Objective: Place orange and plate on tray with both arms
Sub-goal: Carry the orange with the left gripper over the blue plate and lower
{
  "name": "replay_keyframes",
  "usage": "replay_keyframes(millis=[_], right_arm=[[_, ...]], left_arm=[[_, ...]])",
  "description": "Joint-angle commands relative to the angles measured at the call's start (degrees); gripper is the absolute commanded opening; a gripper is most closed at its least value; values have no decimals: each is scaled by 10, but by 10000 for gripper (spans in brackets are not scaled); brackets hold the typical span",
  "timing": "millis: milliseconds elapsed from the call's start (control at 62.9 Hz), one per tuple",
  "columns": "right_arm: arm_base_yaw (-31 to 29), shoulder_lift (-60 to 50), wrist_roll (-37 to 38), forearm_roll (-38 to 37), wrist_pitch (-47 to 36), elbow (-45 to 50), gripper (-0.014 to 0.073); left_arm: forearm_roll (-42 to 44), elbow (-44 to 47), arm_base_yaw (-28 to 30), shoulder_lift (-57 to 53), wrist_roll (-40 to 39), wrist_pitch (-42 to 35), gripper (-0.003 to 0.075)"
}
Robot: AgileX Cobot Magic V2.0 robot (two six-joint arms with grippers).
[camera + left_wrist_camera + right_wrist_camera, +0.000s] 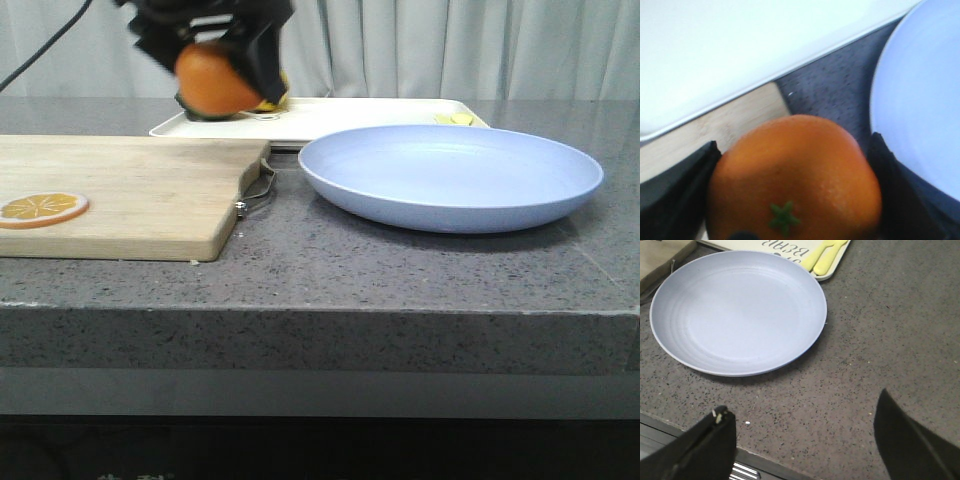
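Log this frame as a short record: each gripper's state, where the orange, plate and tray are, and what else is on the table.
left gripper: shut on orange, raised over cutting board's back right corner
right gripper: open, holding nothing, near plate
plate: on the countertop, in front of tray
tray: at the back
other: cutting board, orange slice on it

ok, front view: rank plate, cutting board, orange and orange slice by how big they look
1. Cutting board and plate: similar spread, and the board runs off the frame edge, so no ranking between them.
2. Orange, held in the left claw.
3. Orange slice: nearly as wide, flatter.
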Motion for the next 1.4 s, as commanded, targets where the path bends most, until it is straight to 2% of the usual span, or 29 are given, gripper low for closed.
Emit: replay_keyframes(millis=[0,398,923,986,1082,1177,1384], right_arm=[[0,4,-7,0,-34,-21,578],[0,4,-7,0,-34,-21,578],[0,4,-7,0,-34,-21,578],[0,4,-7,0,-34,-21,578],[0,4,-7,0,-34,-21,578],[0,4,-7,0,-34,-21,578],[0,4,-7,0,-37,-21,578]], left_arm=[[-4,-56,-23,-22,-1,-13,382],[-4,-158,-104,56,-1,9,382],[-4,-175,-164,118,-1,-33,384],[-4,-175,-167,121,-1,-36,410],[-4,-176,-170,125,-1,-36,521],[-4,-176,-171,125,-2,-36,587],[-8,-184,-171,125,-8,-18,626]])
